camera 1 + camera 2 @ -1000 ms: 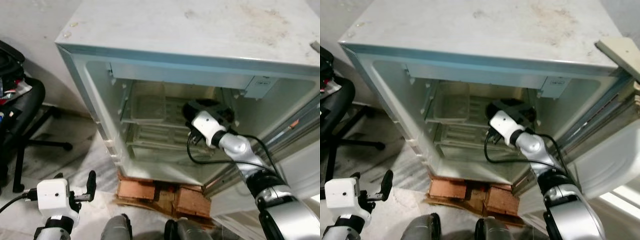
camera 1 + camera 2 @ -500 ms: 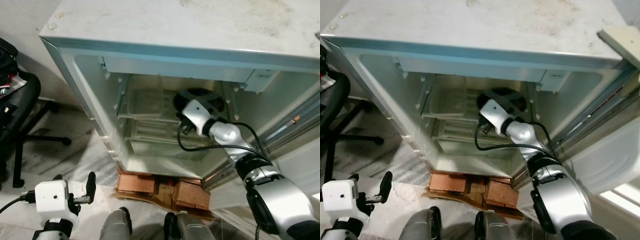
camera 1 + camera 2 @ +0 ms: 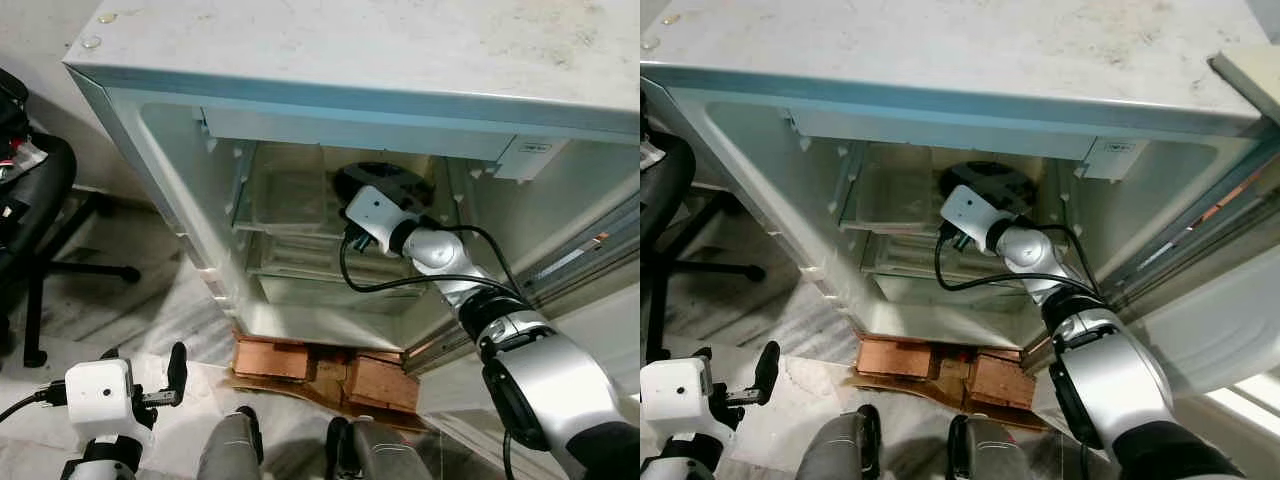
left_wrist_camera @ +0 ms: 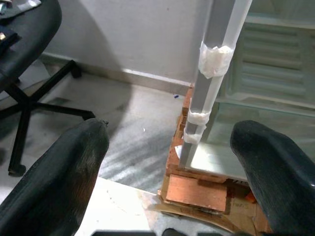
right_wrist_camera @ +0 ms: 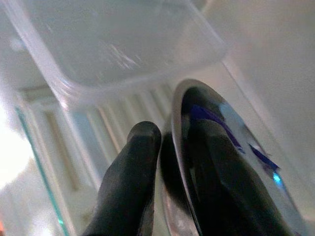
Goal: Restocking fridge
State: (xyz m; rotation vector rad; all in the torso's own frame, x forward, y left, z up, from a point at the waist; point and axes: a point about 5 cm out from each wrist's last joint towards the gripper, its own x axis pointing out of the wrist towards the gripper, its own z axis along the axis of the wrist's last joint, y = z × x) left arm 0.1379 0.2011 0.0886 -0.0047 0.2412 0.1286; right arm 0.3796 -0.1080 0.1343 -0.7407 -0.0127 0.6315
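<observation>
Grey marble flooring is running under the small white fridge (image 3: 330, 60), which is sitting raised on red bricks (image 3: 330, 372) with its door swung open to the right, so the cavity is standing clear for loading.

Task item: a shiny round steel bowl or plate with a dark inside (image 5: 216, 162). You are holding it inside the fridge, at the upper glass shelf (image 3: 300, 235), just beside a clear plastic storage tub (image 5: 113, 44) already on that shelf. The right gripper (image 5: 172, 167) is pinching the metal rim, one black finger on each side of the edge; an edge grip probably suits a thin rim better than spanning the whole dish. The dish looks tilted rather than flat, so I judge it is not yet resting on the shelf.

Your right arm is reaching deep into the cavity, its black cable (image 3: 372, 285) drooping over the lower shelf.

The left gripper (image 3: 176, 372) is hanging low outside, fingers spread and empty, near the black office chair (image 3: 35, 215).
</observation>
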